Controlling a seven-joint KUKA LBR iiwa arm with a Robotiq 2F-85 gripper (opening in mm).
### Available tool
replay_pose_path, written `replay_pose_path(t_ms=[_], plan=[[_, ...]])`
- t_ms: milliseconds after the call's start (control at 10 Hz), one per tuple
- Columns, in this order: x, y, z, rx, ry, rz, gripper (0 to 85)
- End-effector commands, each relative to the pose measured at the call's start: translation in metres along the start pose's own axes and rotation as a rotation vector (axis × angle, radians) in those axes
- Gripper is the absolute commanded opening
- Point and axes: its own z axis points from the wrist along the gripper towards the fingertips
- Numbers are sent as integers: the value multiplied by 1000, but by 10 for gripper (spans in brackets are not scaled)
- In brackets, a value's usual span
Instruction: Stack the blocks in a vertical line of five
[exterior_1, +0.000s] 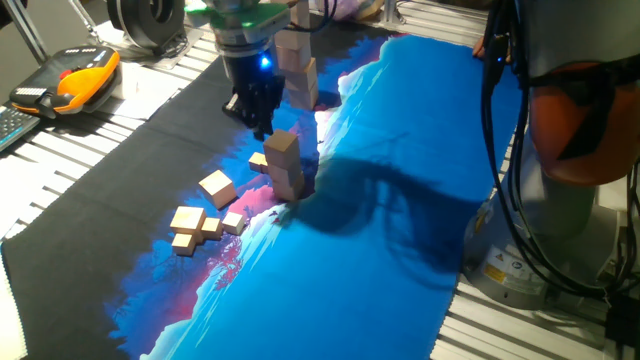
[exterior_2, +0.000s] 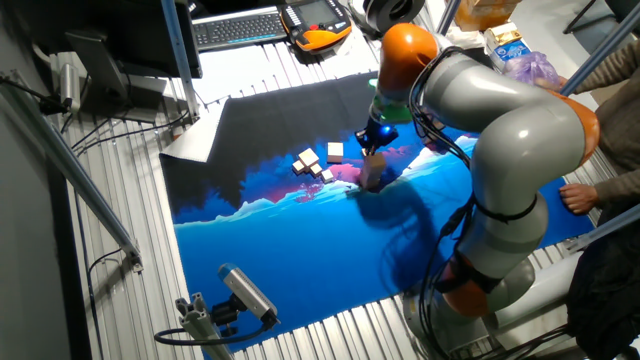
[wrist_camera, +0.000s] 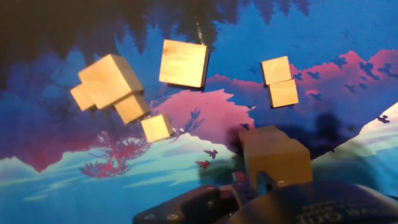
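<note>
My black two-finger gripper hovers just behind the leaning stack of plain tan wooden cubes on the blue-and-pink printed mat; my fingers are nearly closed. I judge stacking midway. Next I must fetch a loose tan cube nearby without nudging the stack.
</note>
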Motion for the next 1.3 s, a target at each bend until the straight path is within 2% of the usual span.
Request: replay_pose_path(t_ms=[0,100,200,300,400,600,700,800,900,1000,1100,1200], plan=[[0,0,0,-14,9,-9,0],[0,0,0,1,4,-12,0],[0,0,0,3,-4,-16,0],[0,0,0,0,-26,-16,0],[0,0,0,10,-37,1,0],[0,0,0,-53,-5,59,0],[-1,28,-6,-27,-7,141,170],[0,49,-8,-11,-19,203,510],[-1,66,-5,-12,-41,257,510],[-3,80,2,-24,-66,309,680],[-8,95,13,-53,-92,381,680],[-14,106,22,-48,-108,422,680]])
